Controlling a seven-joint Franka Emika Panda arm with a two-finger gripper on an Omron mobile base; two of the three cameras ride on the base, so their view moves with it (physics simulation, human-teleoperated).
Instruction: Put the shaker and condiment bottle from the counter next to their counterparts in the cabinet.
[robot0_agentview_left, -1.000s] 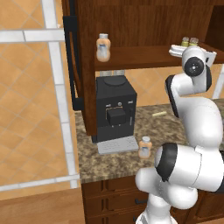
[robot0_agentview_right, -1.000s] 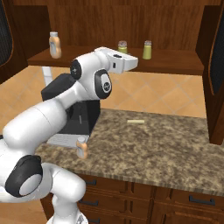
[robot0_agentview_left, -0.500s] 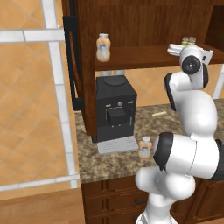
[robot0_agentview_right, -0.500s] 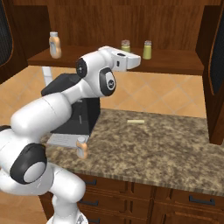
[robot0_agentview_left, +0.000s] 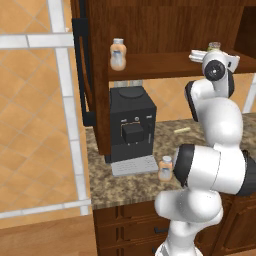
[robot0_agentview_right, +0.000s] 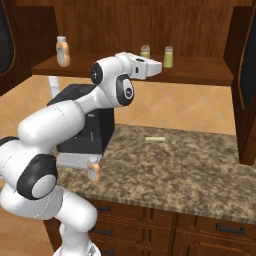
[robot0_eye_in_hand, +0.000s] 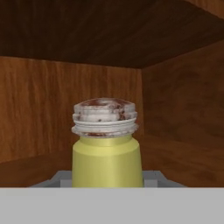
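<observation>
One shaker stands on the cabinet (robot0_agentview_right: 200, 75) shelf; gripper (robot0_agentview_right: 152, 68) holds the other; bottle (robot0_agentview_right: 93, 168) on counter (robot0_agentview_right: 190, 175).

The dark reddish-brown wall cabinet (robot0_eye_in_hand: 52, 100) across the upper frame is matt grained wood. The yellow-green cylindrical shaker (robot0_eye_in_hand: 106, 159) at centre looks smooth plastic, its ridged grey-silver cap (robot0_eye_in_hand: 105, 116) dull metal with reddish flecks. The speckled brown-and-tan granite counter (robot0_agentview_right: 185, 172), lower right, is polished stone.
</observation>
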